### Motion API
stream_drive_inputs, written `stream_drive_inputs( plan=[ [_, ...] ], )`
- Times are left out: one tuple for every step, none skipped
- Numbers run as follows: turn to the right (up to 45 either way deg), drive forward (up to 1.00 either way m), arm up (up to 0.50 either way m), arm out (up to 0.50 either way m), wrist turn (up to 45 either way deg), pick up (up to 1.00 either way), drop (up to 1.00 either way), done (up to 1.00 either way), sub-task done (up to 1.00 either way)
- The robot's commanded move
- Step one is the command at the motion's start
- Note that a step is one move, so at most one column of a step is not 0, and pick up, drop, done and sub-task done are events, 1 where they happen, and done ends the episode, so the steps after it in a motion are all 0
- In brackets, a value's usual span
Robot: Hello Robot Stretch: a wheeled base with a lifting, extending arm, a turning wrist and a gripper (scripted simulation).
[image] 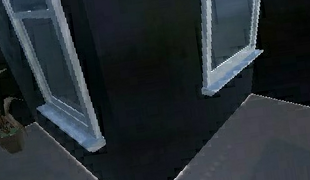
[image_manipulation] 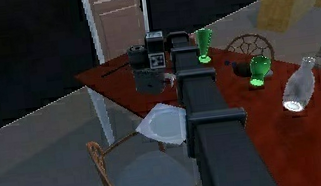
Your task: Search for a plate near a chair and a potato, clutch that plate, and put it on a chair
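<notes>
My arm reads as a dark, square-sectioned bar built of stepped, telescoping segments. At its far end I see two small white squares with black marks, and a dark, boxy gripper beside them.

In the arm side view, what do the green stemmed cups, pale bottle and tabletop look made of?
Two green stemmed cups: likely glass, translucent and glossy. Pale bottle: probably clear glass, see-through with glints. Red-brown tabletop: seemingly polished wood, smooth, faint sheen.
</notes>
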Motion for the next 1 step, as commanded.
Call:
stream_drive_inputs(
  plan=[
    [0.0, 0.0, -0.3, 0.0, 0.0, 0.0, 0.0, 0.0, 0.0]
  ],
)
